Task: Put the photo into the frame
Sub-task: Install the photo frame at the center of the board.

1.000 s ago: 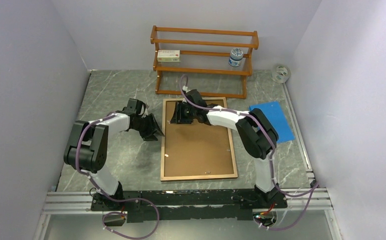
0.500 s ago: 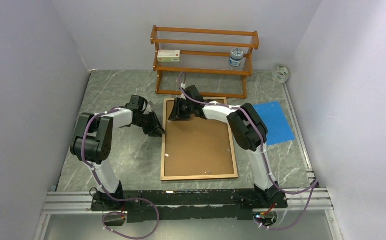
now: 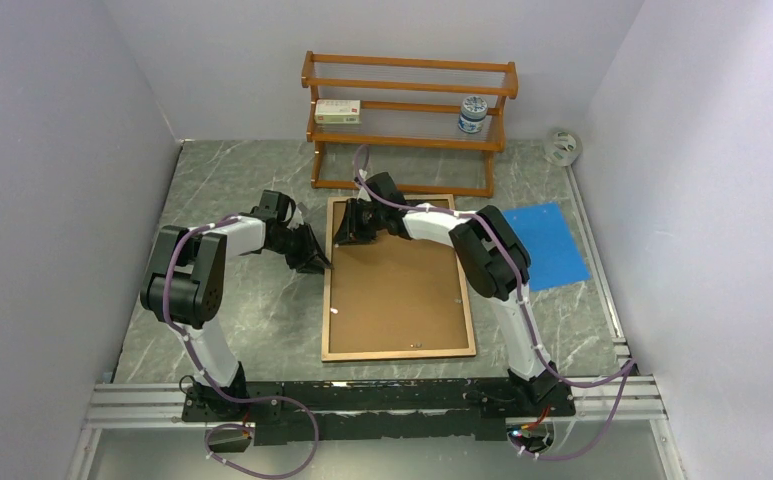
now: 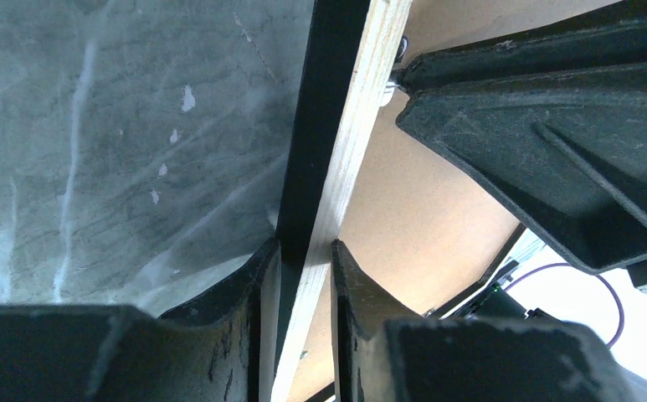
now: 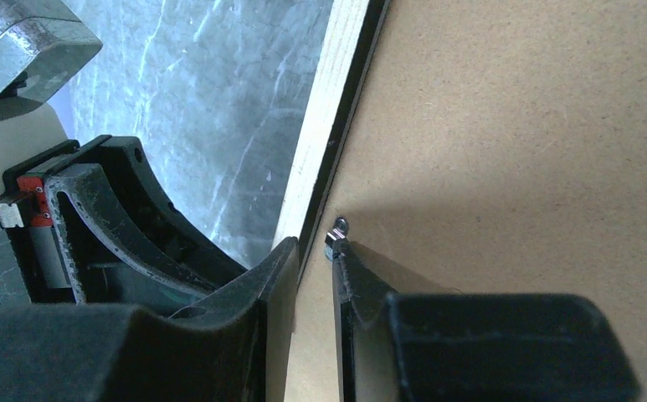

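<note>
On the frame's [image 3: 399, 352] left rail, near the far corner, our left gripper [image 4: 305, 251] is pinching the wood edge. The frame lies back-up on the table [image 3: 252, 320], backing board [image 3: 397, 290] in, no photo in sight. Right at that corner our right gripper [image 5: 313, 251] is at a small metal clip just inside the same rail, jaws narrow; can't tell if we're clamped. Both grips are bunched at one corner, so we reckon a lift could twist it or slip.

Robot lab booth: plain walls [image 3: 52, 150], aluminium rail [image 3: 132, 405].

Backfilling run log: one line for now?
left jaws: clamped on left rail of black-and-wood rectangular picture frame; right jaws: at small metal clip just inside same rail
</note>
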Robot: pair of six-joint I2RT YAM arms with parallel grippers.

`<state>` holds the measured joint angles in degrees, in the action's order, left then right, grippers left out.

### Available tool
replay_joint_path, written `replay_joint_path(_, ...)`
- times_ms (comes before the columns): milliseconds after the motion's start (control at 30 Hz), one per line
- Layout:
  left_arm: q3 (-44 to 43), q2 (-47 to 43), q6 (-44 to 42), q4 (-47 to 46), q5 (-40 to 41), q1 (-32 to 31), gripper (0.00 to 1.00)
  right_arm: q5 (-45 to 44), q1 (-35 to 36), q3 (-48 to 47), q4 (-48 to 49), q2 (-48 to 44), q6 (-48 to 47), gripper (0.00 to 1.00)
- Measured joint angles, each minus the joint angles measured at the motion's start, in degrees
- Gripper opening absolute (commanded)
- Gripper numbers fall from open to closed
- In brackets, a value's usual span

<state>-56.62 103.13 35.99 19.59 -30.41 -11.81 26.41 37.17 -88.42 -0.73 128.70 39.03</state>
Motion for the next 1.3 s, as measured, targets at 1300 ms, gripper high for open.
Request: replay_joint_path(1300,-4.24,-0.02,-0.96,4.07,3.32,0.0,0.58,-17.68,-2.29,8.17,4.0,-16.09,1.09,0.51)
